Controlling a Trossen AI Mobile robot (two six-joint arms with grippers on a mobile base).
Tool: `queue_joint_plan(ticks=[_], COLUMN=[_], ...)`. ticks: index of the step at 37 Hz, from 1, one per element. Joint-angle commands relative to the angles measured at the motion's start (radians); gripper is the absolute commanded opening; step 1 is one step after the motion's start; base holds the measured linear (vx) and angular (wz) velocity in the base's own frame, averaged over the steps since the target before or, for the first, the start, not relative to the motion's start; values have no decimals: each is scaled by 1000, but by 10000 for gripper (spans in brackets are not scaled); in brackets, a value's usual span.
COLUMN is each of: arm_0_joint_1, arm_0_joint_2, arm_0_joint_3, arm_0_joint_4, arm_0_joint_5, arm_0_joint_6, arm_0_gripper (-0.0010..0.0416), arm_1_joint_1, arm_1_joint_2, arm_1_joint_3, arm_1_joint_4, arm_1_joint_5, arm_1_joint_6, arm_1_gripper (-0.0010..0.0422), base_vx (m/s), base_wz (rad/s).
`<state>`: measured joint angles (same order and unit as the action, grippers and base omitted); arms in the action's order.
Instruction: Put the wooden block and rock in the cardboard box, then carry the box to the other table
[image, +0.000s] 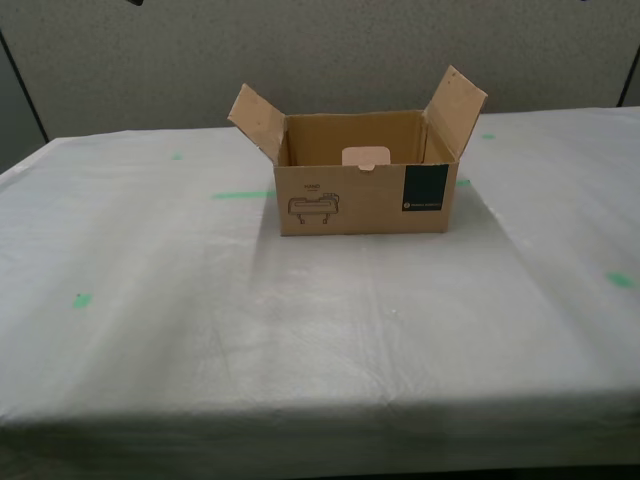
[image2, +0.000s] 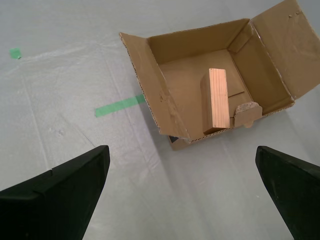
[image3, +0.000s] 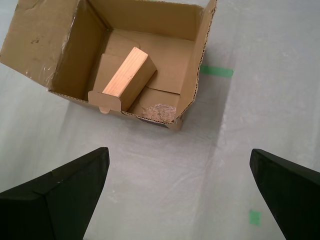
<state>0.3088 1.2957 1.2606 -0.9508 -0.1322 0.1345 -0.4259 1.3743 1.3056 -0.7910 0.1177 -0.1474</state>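
The cardboard box (image: 363, 185) is found standing upright on the cloth-draped table (image: 150, 320), its side flaps raised outward and its top open. In the exterior view it sits toward the far middle of the table, with strips of green tape (image: 240, 194) on the cloth nearby.

Inside it, the wooden block (image3: 127, 76) is seen leaning against the front wall, and the rock (image3: 159, 112) lies on the floor of the box in a front corner, just beside the block. Both items are thus judged to be loaded.

The first gripper (image3: 182, 195) and the second gripper (image2: 182, 192) are each observed with jaws spread wide, holding nothing, well clear of the box and above the cloth.

Handling assessment: the box is judged light and fairly stiff at its walls, though the corrugated flaps would bend if used as handles. The contents are loose and could shift or slide if the box were tilted. A hold on opposite side walls, kept level, is considered soundest. The cloth is wrinkled and may drag if the box is slid.
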Motion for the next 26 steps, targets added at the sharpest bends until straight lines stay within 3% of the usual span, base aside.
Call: queue_joint_plan(ticks=[1, 26], arm_0_joint_1=[0, 0], arm_0_joint_2=[0, 0], arm_0_joint_3=[1, 1], arm_0_joint_4=[1, 1], arm_0_joint_5=[3, 3], arm_0_joint_6=[0, 0], arm_0_gripper=[394, 393], arm_1_joint_1=[0, 0], arm_1_joint_2=[0, 0], arm_1_joint_3=[1, 1], arm_1_joint_4=[1, 1], arm_1_joint_5=[2, 3], arm_1_joint_6=[1, 1], arm_1_gripper=[400, 400], base_vx=[0, 0], base_wz=[0, 0])
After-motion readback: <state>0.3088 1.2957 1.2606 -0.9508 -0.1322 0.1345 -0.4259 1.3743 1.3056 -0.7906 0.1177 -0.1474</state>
